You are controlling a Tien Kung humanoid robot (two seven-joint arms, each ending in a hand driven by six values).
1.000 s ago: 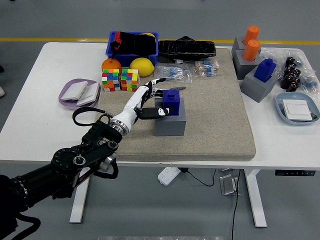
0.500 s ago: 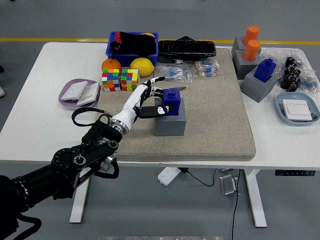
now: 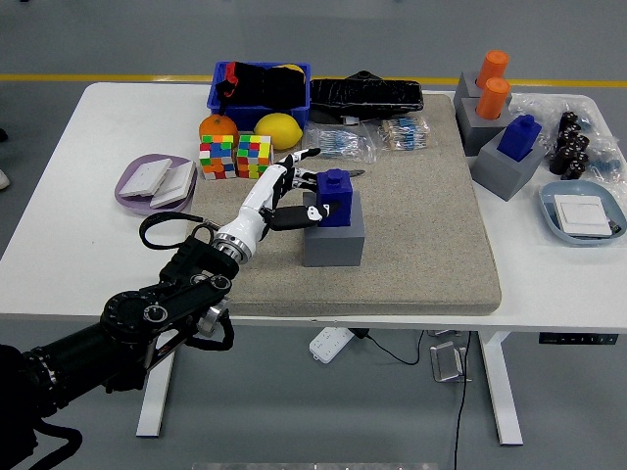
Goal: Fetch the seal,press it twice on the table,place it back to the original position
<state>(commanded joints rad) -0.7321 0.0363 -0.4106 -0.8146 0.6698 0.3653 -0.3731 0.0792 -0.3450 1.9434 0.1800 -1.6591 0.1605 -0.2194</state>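
Seal (image 3: pixel 335 197) sits slightly higher than a second ago, starting up out of grey holder (image 3: pixel 334 238) on mat (image 3: pixel 421 215). Left robot hand (image 3: pixel 294 196) grips seal, thumb and fingers on opposite sides for lift. Right arm unseen. Bench (image 3: pixel 59 196) holds clutter behind.

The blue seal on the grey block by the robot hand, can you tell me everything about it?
The blue seal is a small, boxy stamp, glossy like plastic, with a little knob on top. It stands upright on the grey block, in the middle of the tan mat. The left robot hand is at its left side, fingers spread around it; the thumb appears to touch it, but a firm grip isn't clear. Its underside is hidden.
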